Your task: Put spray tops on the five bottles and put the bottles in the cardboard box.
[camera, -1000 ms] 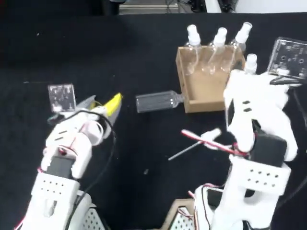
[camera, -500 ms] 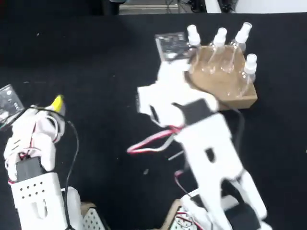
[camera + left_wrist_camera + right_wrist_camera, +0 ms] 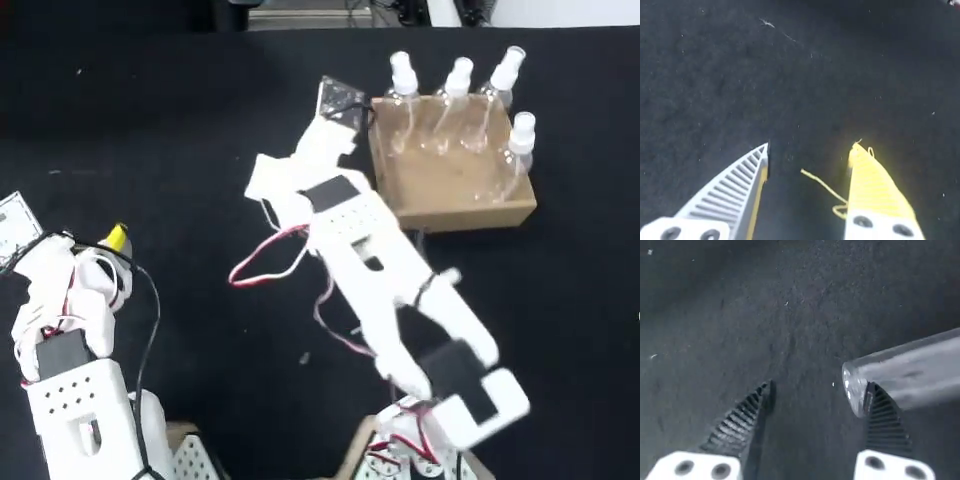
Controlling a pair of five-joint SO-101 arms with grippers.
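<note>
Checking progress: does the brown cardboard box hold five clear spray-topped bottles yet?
No, only four clear spray-topped bottles stand in the brown cardboard box.

A black table (image 3: 160, 110) bears one small pale speck (image 3: 305, 357).

The cardboard box (image 3: 455, 208), a shallow open brown tray, sits at about 1 o'clock from the table's middle. It holds four clear bottles, each capped with a white spray top: the first bottle (image 3: 403, 95) at its 11 o'clock corner, the second bottle (image 3: 457, 92) at 12 o'clock, the third bottle (image 3: 503, 82) at the 1 o'clock corner, and the fourth bottle (image 3: 518, 150) against its 3 o'clock wall. The fifth bottle (image 3: 910, 371), clear, lies on its side on the black table with its rounded base end in view, and a small white piece that looks like the loose spray top (image 3: 449, 276) lies at about 6 o'clock from the box.
</note>
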